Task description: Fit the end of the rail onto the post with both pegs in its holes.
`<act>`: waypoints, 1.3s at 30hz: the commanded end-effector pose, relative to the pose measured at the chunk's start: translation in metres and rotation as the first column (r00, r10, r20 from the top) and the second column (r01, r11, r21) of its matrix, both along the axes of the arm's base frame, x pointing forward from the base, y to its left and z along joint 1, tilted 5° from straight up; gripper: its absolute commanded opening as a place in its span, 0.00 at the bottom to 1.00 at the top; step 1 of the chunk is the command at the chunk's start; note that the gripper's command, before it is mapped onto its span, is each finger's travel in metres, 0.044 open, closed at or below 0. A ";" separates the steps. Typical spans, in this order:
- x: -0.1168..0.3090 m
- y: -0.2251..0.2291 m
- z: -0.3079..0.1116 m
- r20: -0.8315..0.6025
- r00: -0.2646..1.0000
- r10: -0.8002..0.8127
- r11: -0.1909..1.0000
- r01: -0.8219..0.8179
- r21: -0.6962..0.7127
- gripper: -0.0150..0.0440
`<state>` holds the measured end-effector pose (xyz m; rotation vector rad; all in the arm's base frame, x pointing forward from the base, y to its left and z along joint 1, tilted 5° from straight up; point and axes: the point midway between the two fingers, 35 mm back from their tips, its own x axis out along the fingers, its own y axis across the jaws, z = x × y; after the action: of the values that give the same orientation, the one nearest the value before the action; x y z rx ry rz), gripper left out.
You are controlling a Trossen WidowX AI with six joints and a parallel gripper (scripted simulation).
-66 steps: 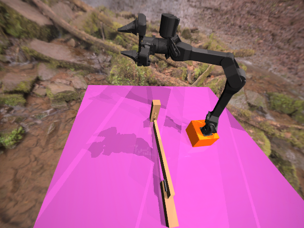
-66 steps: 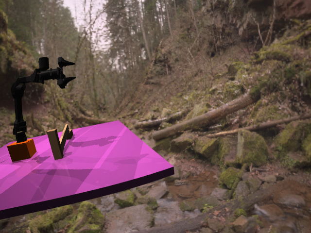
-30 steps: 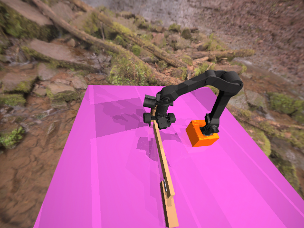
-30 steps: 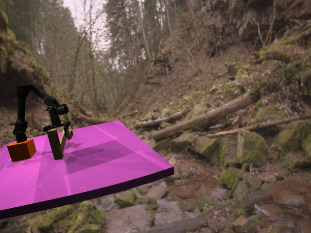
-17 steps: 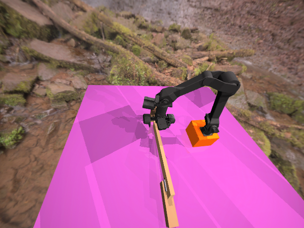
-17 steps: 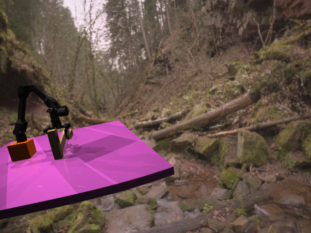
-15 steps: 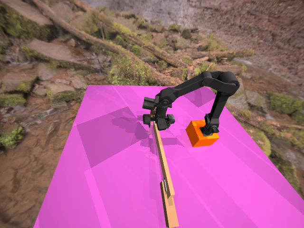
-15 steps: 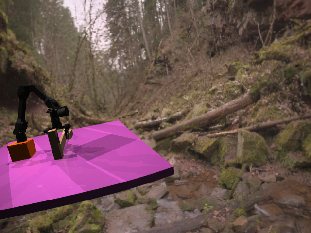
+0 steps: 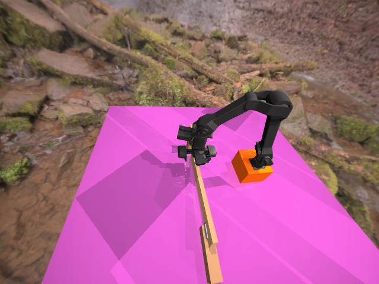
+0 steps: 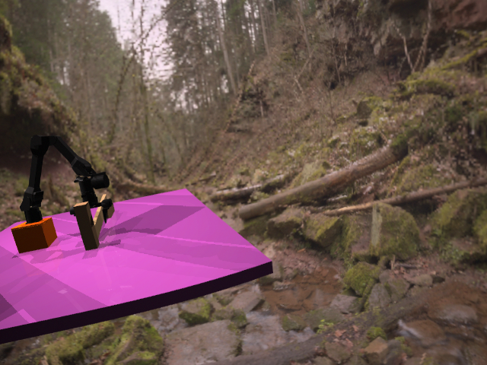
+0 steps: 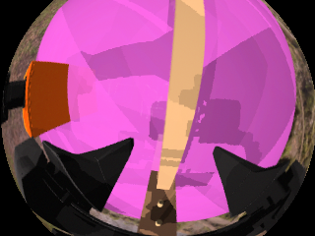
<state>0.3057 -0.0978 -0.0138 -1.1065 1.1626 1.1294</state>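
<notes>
The long wooden rail (image 9: 203, 195) (image 10: 98, 219) (image 11: 186, 74) slopes from the footboard block (image 9: 214, 265) (image 10: 111, 209), where its far end is at the bracket (image 9: 205, 231), down towards the table. Its near end is low, in front of the wooden post (image 10: 87, 227) (image 11: 152, 208). In the wrist view two pegs show on the post, not covered by the rail's end. My gripper (image 9: 197, 151) (image 11: 175, 147) is open and empty. Its fingers stand on either side of the rail near the post, not touching the rail in the wrist view. The arm largely hides the post in the top view.
The arm stands on an orange base block (image 9: 252, 171) (image 10: 35, 236) (image 11: 49, 98), to one side of the rail. Everything stands on a magenta table (image 9: 137, 244) (image 10: 176, 251). Dark shadows fall across it. The post stands close beneath the wrist.
</notes>
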 end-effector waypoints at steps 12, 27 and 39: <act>-0.003 0.002 -0.028 -0.011 1.000 -0.001 1.000 0.001 -0.002 1.00; -0.003 0.003 -0.033 -0.011 1.000 -0.001 1.000 0.001 -0.002 0.56; -0.003 0.003 -0.033 -0.011 1.000 -0.001 1.000 0.001 -0.002 0.25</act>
<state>0.3028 -0.0942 -0.0464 -1.1000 1.1688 1.1382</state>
